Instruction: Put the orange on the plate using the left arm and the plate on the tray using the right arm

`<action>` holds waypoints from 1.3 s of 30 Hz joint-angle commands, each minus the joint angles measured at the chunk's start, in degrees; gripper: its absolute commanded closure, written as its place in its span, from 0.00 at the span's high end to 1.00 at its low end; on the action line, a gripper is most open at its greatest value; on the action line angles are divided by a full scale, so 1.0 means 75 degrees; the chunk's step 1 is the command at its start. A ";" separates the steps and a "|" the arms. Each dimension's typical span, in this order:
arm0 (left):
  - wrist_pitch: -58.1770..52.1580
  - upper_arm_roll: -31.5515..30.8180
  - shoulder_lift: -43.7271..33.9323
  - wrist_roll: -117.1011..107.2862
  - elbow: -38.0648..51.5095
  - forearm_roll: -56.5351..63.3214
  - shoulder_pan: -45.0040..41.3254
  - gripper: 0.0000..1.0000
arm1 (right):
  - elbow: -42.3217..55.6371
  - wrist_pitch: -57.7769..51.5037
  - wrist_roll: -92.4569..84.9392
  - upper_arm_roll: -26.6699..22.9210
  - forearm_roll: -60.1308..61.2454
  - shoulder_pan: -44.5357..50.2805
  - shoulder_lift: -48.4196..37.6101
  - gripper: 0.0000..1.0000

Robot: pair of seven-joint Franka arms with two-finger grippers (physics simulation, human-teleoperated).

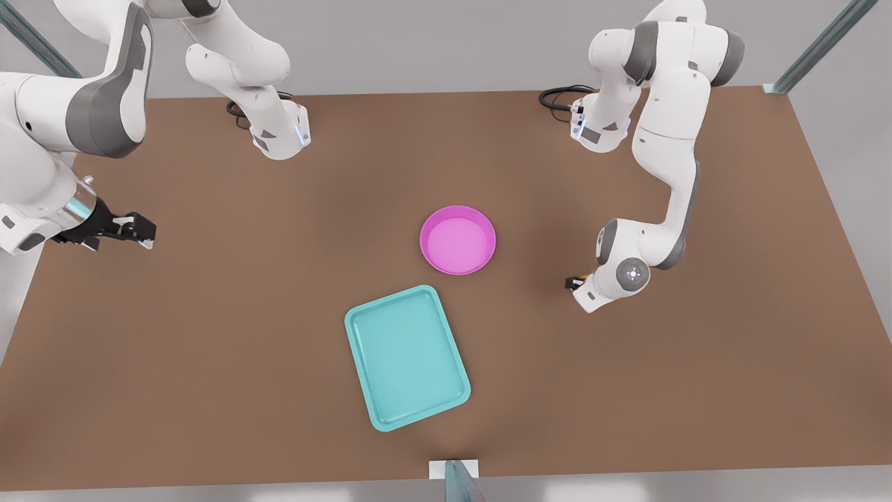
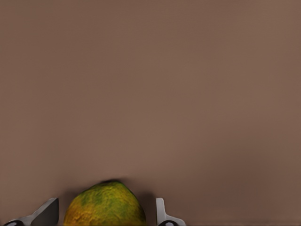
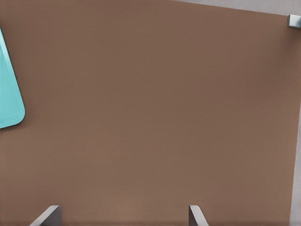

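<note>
The pink plate (image 1: pixel 458 240) lies flat on the brown tabletop (image 1: pixel 244 335), and it holds nothing. The teal tray (image 1: pixel 407 357) lies just beside the plate, toward the near edge of the tabletop, a little turned; the two are apart, with a strip of bare tabletop between them.

The left hand (image 2: pixel 104 213) is low at the front view's right of the plate, well apart from it. In the front view the white wrist covers most of this hand, and only a dark tip with a bit of yellow is seen there. In the left wrist view the orange (image 2: pixel 104 207) sits between the two fingers (image 2: pixel 44 213), and they stand close on both its sides. The lower part of the fruit is cut off by the picture edge, so whether the fingers really press it I cannot tell.

The right hand (image 1: pixel 136 231) waits far to the front view's left of the plate, above the tabletop's edge. In the right wrist view its fingertips (image 3: pixel 48 215) are spread wide with only bare tabletop between them, and a corner of the tray is seen at the side.
</note>
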 commanded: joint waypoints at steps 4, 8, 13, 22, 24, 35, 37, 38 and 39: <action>-0.0101 -0.0001 0.0027 -0.0098 0.0003 0.0021 0.0000 0.65 | 0.0004 -0.0006 -0.0051 -0.0001 0.0004 0.0001 0.0002 1.00; -0.0440 -0.0001 -0.0125 -0.0157 0.0108 0.0010 0.0000 0.65 | 0.0004 -0.0006 -0.0051 -0.0001 0.0004 0.0001 0.0002 1.00; -0.2865 -0.0013 -0.0208 -0.2137 0.1514 -0.0002 -0.1675 0.66 | -0.0032 -0.0006 -0.0063 -0.0012 0.0004 -0.0011 0.0002 1.00; -0.3570 -0.1079 0.0648 -0.5524 0.3178 -0.0506 -0.3714 0.67 | -0.0102 -0.0006 -0.0063 -0.0012 0.0004 -0.0011 0.0037 1.00; -0.3488 -0.1079 0.0683 -0.5465 0.3178 -0.0401 -0.3727 1.00 | -0.0102 -0.0006 -0.0063 -0.0012 0.0004 -0.0011 0.0037 1.00; -0.8398 0.4265 -0.1895 -0.1083 0.5557 -0.0881 -0.3129 1.00 | -0.0734 0.3368 0.1706 0.1054 0.2688 0.3258 0.3271 1.00; -0.8281 0.2898 -0.2035 -0.1235 0.5487 -0.0834 -0.1855 1.00 | -0.2022 0.5417 0.1718 0.1066 0.2688 0.4079 0.3061 1.00; -0.8035 0.0307 -0.2398 -0.1118 0.5277 0.0031 0.0256 1.00 | -0.2597 0.6485 0.1718 0.1147 0.2886 0.4337 0.3014 1.00; -0.6631 0.0070 -0.3242 -0.1083 0.3918 0.0268 0.0422 1.00 | -0.2797 0.6954 0.1718 0.1159 0.3191 0.4641 0.3072 1.00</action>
